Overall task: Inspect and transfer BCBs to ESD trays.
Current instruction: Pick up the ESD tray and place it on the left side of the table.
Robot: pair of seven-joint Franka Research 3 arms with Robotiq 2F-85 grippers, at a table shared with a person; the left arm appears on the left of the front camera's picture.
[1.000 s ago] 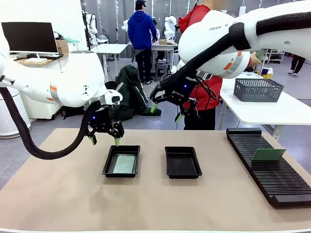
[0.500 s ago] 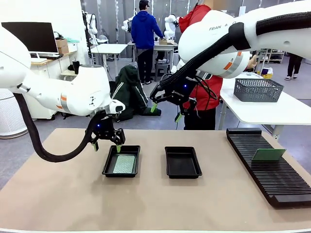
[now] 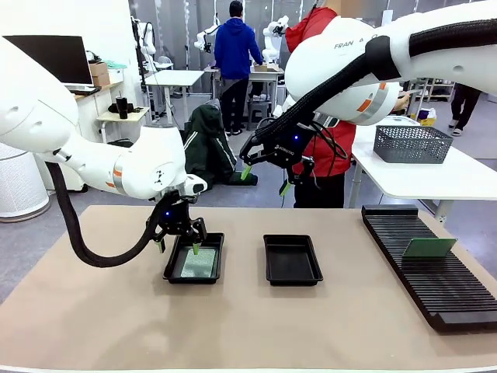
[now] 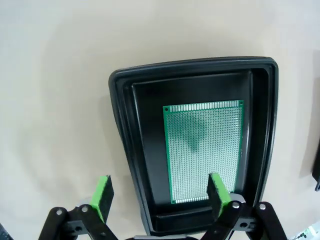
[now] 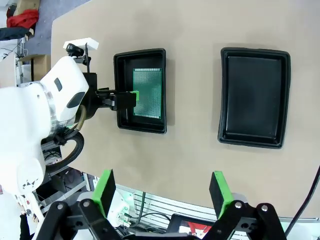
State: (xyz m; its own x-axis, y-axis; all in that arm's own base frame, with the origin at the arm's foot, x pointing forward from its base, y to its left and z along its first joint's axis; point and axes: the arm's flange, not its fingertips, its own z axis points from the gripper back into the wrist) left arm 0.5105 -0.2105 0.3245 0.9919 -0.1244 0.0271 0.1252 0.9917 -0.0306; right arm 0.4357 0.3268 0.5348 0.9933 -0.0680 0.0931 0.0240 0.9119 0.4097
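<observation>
Two black ESD trays sit side by side mid-table. The left tray [image 3: 172, 264] [image 4: 122, 130] [image 5: 120, 90] holds a flat green BCB [image 3: 198, 263] [image 4: 202, 150] [image 5: 148, 92]. Nothing lies in the right tray [image 3: 291, 259] [image 5: 254, 97]. Another BCB [image 3: 429, 247] stands tilted in the black slotted rack [image 3: 431, 268] at the right. My left gripper [image 3: 179, 247] [image 4: 159, 192] hangs open just over the left tray's left rim, one finger over the board's end. My right gripper [image 3: 265, 179] [image 5: 161, 190] hovers open high above the trays, holding nothing.
A person in a red jacket [image 3: 330, 155] stands at the far side behind my right arm. A grey mesh basket [image 3: 411, 143] sits on a white side table at the right. The tan table surface [image 3: 233, 326] in front of the trays is bare.
My left gripper has moved right and down, from beside the left tray to just over its rim. The right arm has not moved.
</observation>
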